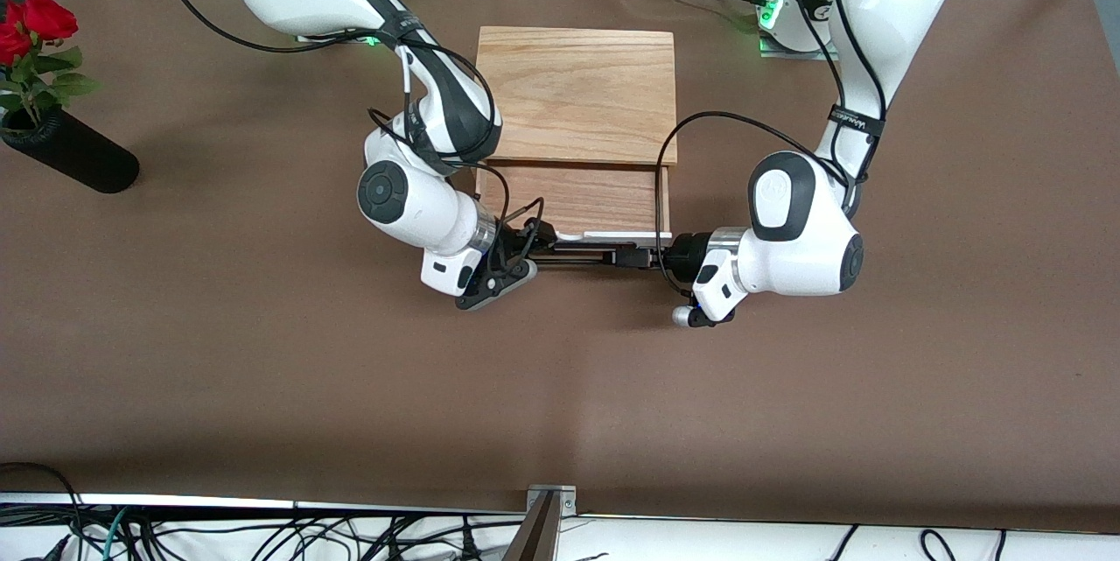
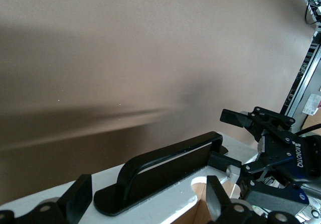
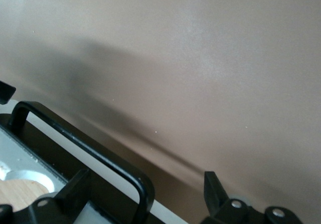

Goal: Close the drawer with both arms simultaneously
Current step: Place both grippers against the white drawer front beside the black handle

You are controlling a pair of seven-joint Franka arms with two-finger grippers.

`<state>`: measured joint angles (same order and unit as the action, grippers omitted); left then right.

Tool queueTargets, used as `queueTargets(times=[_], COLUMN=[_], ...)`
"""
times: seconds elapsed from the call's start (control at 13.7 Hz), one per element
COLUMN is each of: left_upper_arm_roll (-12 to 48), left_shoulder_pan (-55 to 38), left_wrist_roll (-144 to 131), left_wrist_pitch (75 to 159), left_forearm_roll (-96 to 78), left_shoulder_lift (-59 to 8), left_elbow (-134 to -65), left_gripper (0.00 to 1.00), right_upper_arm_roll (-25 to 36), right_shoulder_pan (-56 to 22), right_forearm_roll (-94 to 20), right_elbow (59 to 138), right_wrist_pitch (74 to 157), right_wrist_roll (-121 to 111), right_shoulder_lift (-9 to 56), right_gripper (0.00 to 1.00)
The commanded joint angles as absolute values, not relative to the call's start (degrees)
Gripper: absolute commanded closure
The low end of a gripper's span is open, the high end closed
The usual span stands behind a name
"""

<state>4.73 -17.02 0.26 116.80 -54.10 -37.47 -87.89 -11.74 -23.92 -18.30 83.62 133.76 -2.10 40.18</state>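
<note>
The drawer (image 1: 573, 198) stands pulled out of the oak-coloured box (image 1: 577, 93), its white front panel and black bar handle (image 1: 584, 257) facing the front camera. My right gripper (image 1: 544, 244) is open at the handle's end toward the right arm's side. In the right wrist view its fingers (image 3: 76, 185) straddle the handle's bend (image 3: 85, 144). My left gripper (image 1: 640, 257) is open at the handle's other end. In the left wrist view its fingers (image 2: 76, 198) stand on either side of the handle (image 2: 165, 159) and the front panel (image 2: 165, 208). The right gripper (image 2: 266, 133) also shows there.
A black vase with red roses (image 1: 70, 154) stands at the right arm's end of the table. The brown table cover (image 1: 560, 386) stretches bare from the drawer's front to the table's near edge, where cables (image 1: 262, 535) hang.
</note>
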Motion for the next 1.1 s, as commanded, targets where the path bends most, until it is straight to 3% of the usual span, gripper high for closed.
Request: queueTargets(times=[0.0,1.02], left_upper_arm_roll=[4.66,4.48], left_shoulder_pan=[-18.01,-22.15], left_wrist_roll=[1.50,0.79], left_wrist_pitch=[116.28,116.37], left_forearm_roll=[-55.63,-45.11], left_shoulder_lift=[-38.41,-39.02], left_elbow=[-86.48,-87.28], left_gripper=[0.00,0.00], right_upper_arm_roll=[-11.87,-12.30], right_shoulder_pan=[-23.99,-25.05], right_forearm_roll=[-19.34,-20.82], right_elbow=[81.83,81.83], right_wrist_pitch=[133.16,127.10], right_wrist_roll=[-2.37,-1.68], right_shoulder_lift=[41.31,40.69], right_gripper=[0.00,0.00])
